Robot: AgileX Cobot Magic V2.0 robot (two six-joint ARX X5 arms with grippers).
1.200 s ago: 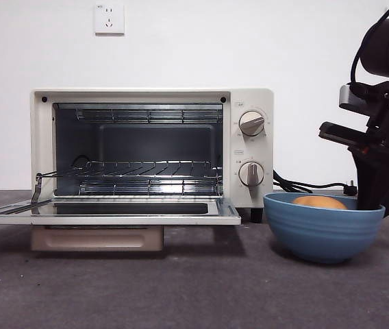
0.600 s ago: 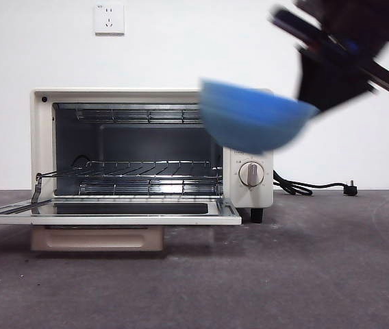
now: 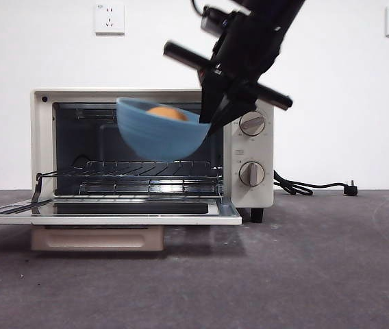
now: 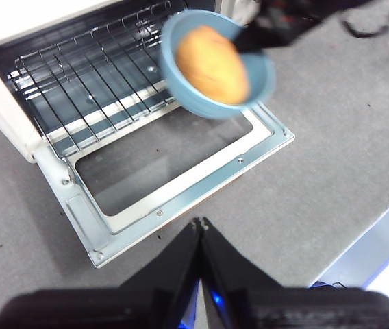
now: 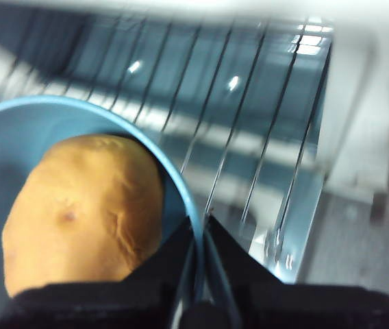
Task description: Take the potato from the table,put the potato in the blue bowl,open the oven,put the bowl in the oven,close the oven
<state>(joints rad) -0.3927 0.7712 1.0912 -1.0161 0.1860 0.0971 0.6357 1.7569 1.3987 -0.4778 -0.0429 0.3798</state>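
The blue bowl (image 3: 159, 135) hangs in the air in front of the oven's open mouth, above the wire rack (image 3: 140, 168). The tan potato (image 3: 167, 112) lies inside it. My right gripper (image 3: 211, 118) comes down from above and is shut on the bowl's right rim; in the right wrist view its jaws (image 5: 200, 223) pinch the rim (image 5: 175, 179) beside the potato (image 5: 85, 212). The cream oven (image 3: 239, 195) stands with its door (image 3: 112, 214) folded down flat. My left gripper (image 4: 200, 223) is shut on nothing, held high in front of the door (image 4: 181, 185), apart from the bowl (image 4: 261, 81).
A black cord (image 3: 304, 186) with a plug lies on the grey table (image 3: 304, 274) to the right of the oven. Two knobs (image 3: 251, 124) sit on the oven's right panel. The table's edge (image 4: 379, 233) shows in the left wrist view.
The right gripper lifted the bowl with the potato off the table at the right and swung it left, up to the open oven mouth. The oven door stayed open.
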